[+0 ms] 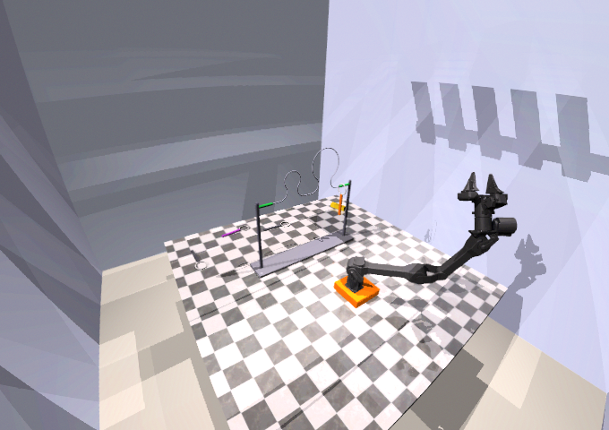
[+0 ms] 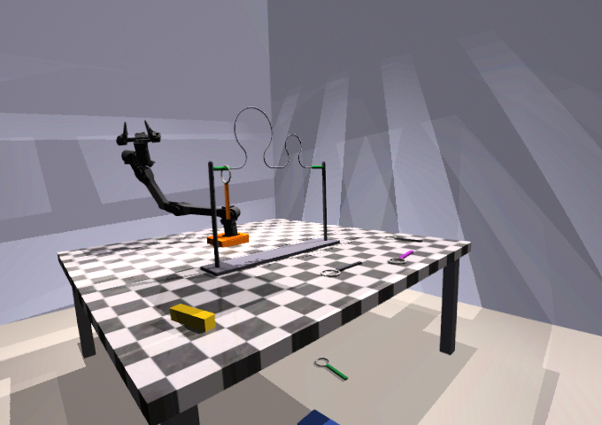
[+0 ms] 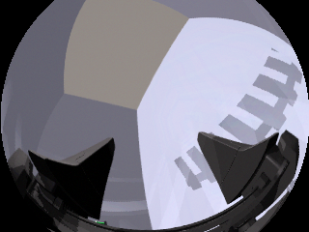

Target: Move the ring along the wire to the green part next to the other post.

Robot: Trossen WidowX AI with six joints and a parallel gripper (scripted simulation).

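The ring (image 2: 226, 182) with the orange handle (image 1: 340, 202) (image 2: 227, 200) hangs on the green wire part (image 1: 344, 184) (image 2: 219, 167) next to one post (image 2: 212, 215). The thin grey wire (image 1: 315, 175) (image 2: 261, 145) loops across to the other green part (image 1: 265, 204) (image 2: 317, 166) at the other post (image 1: 259, 236) (image 2: 324, 200). My gripper (image 1: 482, 183) (image 2: 135, 129) (image 3: 157, 139) is open and empty. It points upward, far off to the side of the wire stand, beyond the table edge. The wrist view shows only walls and ceiling.
The stand's grey base (image 1: 300, 255) (image 2: 272, 255) lies on the checkered table (image 1: 290, 355) (image 2: 126, 320). Spare rings with handles (image 1: 232, 232) (image 2: 397, 258) (image 2: 339, 270) lie on the table, as does a yellow block (image 2: 192, 317) (image 1: 336, 205). Another ring (image 2: 329, 367) lies on the floor. The arm's orange base (image 1: 356, 291) (image 2: 227, 239) stands near the stand.
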